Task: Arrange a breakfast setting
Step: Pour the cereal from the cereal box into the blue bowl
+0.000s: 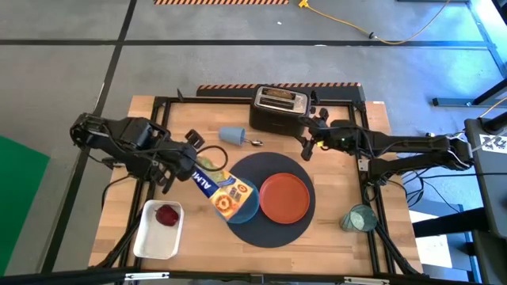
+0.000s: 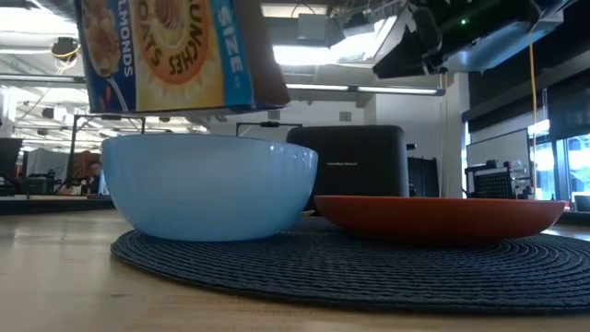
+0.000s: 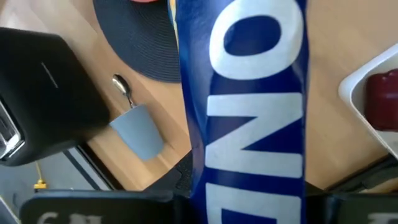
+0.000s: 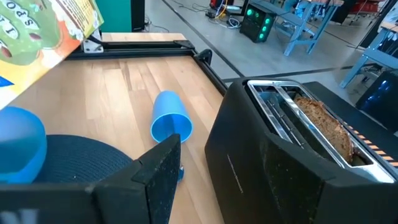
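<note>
The left end effector [image 1: 184, 165] grips a cereal box [image 1: 224, 192] tilted mouth-down over the blue bowl [image 1: 247, 207] on the placemat [image 1: 271, 229]; the right end effector [image 1: 310, 142] hangs open near the toaster [image 1: 279, 108].

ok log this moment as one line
left claw: shut on cereal box, tipped over bowl | right claw: open, by toaster | plate: on mat

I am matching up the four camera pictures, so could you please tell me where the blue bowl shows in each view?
High view: blue bowl on the placemat's left part, mostly under the tilted cereal box.
Low view: blue bowl left of centre, on the placemat.
Left wrist view: not in it.
Right wrist view: blue bowl at the left edge.
Shared landmark: the dark round placemat, in all four.
</note>
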{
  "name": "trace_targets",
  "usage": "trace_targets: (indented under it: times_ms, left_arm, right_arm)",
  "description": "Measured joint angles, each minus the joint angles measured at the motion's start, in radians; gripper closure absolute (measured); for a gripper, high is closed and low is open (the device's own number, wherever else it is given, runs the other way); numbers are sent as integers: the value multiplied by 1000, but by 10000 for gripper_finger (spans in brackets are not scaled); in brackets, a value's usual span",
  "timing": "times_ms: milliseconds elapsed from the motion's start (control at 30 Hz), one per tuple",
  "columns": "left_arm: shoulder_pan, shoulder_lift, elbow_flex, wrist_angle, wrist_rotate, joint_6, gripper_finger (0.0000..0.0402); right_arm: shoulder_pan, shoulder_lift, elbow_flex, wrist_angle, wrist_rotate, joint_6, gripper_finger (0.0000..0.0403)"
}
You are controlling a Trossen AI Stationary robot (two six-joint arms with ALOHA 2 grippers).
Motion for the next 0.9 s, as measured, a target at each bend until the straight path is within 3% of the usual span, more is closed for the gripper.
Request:
trace_targets:
  times_ms: [267,533,900]
  left_arm:
    - [-1,1,-2,4,-54,54,341]
    - [-42,5,-90,0,-58,113,342]
    - [-127,5,-99,3,-218,185,342]
  right_arm:
    - [0,2,0,0,0,0,191]
    - [0,2,0,0,0,0,191]
    - [0,2,0,0,0,4,191]
